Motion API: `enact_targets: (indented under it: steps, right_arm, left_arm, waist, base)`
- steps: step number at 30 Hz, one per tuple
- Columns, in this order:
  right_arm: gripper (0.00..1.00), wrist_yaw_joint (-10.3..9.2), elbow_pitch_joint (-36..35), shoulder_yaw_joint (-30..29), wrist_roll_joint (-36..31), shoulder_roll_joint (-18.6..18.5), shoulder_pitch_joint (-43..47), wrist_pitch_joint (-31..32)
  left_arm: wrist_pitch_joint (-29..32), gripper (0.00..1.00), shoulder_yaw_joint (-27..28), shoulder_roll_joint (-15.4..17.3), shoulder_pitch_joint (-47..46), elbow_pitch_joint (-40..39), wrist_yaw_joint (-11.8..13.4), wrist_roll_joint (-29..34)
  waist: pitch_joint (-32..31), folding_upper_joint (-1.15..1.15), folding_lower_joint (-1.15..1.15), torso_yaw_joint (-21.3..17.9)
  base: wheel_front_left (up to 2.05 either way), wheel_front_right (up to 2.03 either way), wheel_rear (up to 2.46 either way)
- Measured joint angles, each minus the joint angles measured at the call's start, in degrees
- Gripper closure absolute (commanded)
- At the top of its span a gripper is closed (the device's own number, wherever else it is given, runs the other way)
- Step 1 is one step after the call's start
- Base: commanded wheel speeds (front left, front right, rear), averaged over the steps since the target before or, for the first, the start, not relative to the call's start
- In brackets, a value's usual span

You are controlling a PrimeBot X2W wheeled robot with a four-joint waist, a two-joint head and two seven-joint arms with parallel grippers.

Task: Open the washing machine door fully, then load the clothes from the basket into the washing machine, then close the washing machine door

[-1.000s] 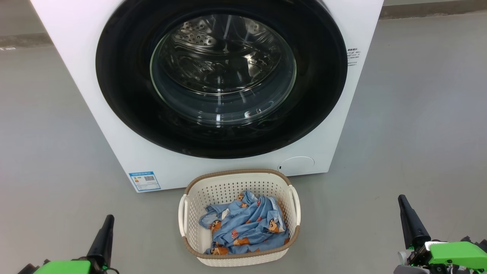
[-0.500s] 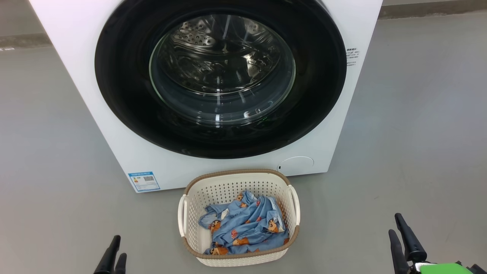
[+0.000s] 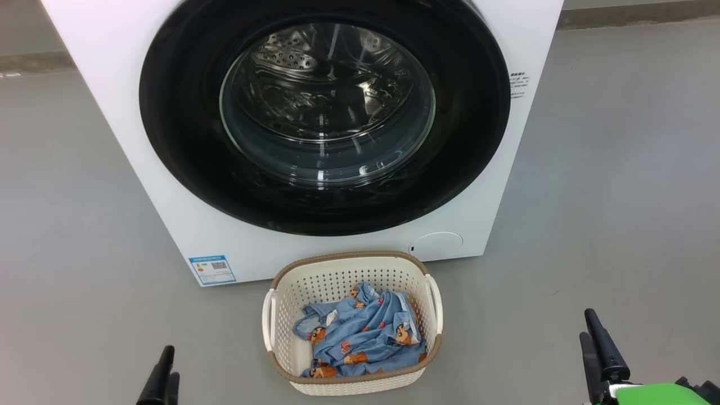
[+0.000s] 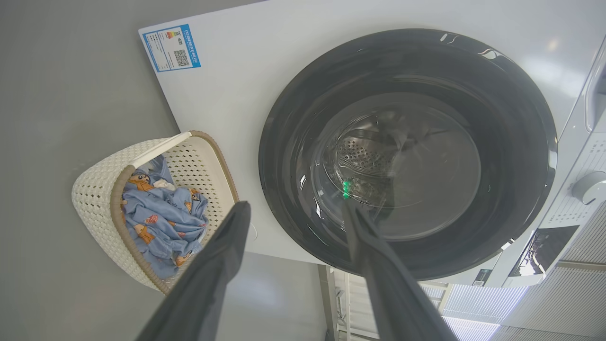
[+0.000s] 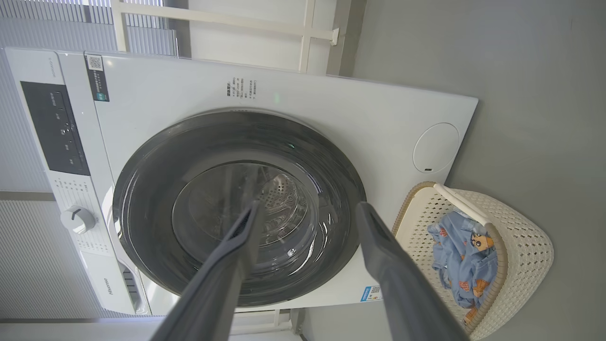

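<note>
Left gripper (image 3: 170, 363): hovering low at lower left, fingers pointing up, jaws standing wide apart, holding nothing. Right gripper (image 3: 586, 323): hovering at lower right, jaws likewise gaping, empty.

On the washing machine (image 5: 331, 109) I could read a single word from my right wrist: the brand name Hisense (image 5: 109, 285), printed sideways on the white panel near the dial (image 5: 75, 219); the blue label (image 3: 212, 270) at the front's lower corner bore a QR code and print too small for me to read; the dark sticker (image 5: 97, 78) by the control panel (image 5: 54, 128) likewise; the black lines of print (image 3: 518, 84) beside the washing machine door (image 3: 169, 112) were illegible.
</note>
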Motion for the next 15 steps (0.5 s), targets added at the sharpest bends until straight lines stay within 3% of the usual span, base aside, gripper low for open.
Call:
enact_targets:
  steps: [15]
  right_arm:
    - [0.0,0.0,-2.2,0.4,-11.3,-0.1,-0.7,-2.5]
  left_arm:
    - [-3.1,0.0,-2.2,2.5,-0.4,0.0,0.0,7.7]
  waist:
    - [-0.1,0.0,0.0,-0.2]
  base:
    - [0.0,0.0,0.0]
